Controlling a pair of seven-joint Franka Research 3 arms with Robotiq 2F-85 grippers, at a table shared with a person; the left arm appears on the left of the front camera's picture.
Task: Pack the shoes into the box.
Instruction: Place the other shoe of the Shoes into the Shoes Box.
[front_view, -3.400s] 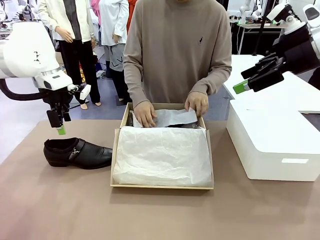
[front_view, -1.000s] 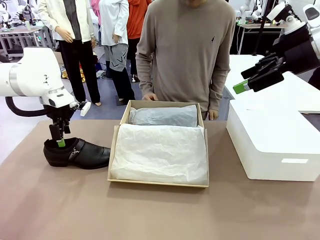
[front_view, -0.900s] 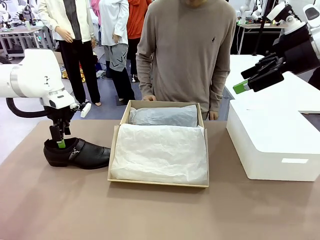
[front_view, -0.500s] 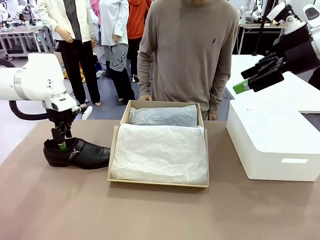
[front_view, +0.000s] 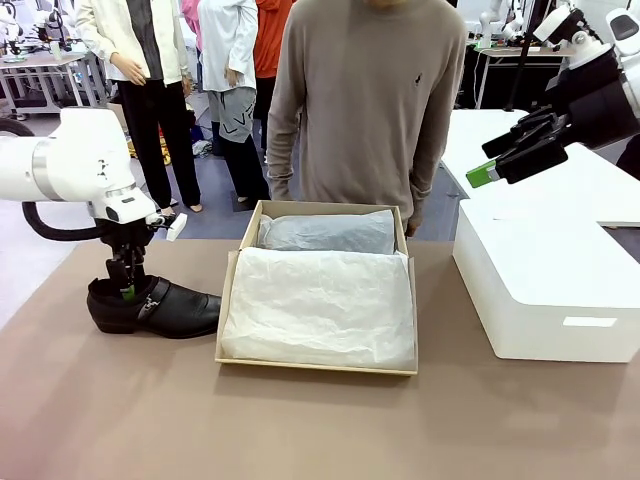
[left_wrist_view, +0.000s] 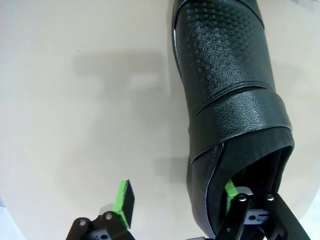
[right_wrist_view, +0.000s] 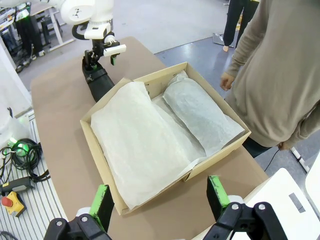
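Off at nine o'clock from the box (front_view: 229, 300), one black shoe (front_view: 185, 312) is set on its sole on the table (front_view: 300, 430), close beside the box wall, with its toe turned to three o'clock. The left gripper (front_view: 127, 290) is placed low at the heel end with its jaws spread wide, and nothing is squeezed yet. The shoe is judged to be light but shiny and slippery, soft on top and stiffer at the heel, so the side wall by the heel mouth is thought the best place to be pinched. From the left wrist view one green pad (left_wrist_view: 229, 190) is seen tucked inside the shoe mouth, while the other pad (left_wrist_view: 122, 197) is seen outside with bare table between it and the leather. That gap cannot be told from the front view, where the buckle strap (front_view: 150, 298) is seen instead. The right gripper (front_view: 485, 160) is held high at two o'clock from the box, above the white box (front_view: 540, 290), with its jaws wide and nothing held. From the right wrist view a paper-wrapped lump (right_wrist_view: 200, 112) is seen laid along the box's twelve o'clock side, with room kept on the white paper (right_wrist_view: 135, 145) at six o'clock.
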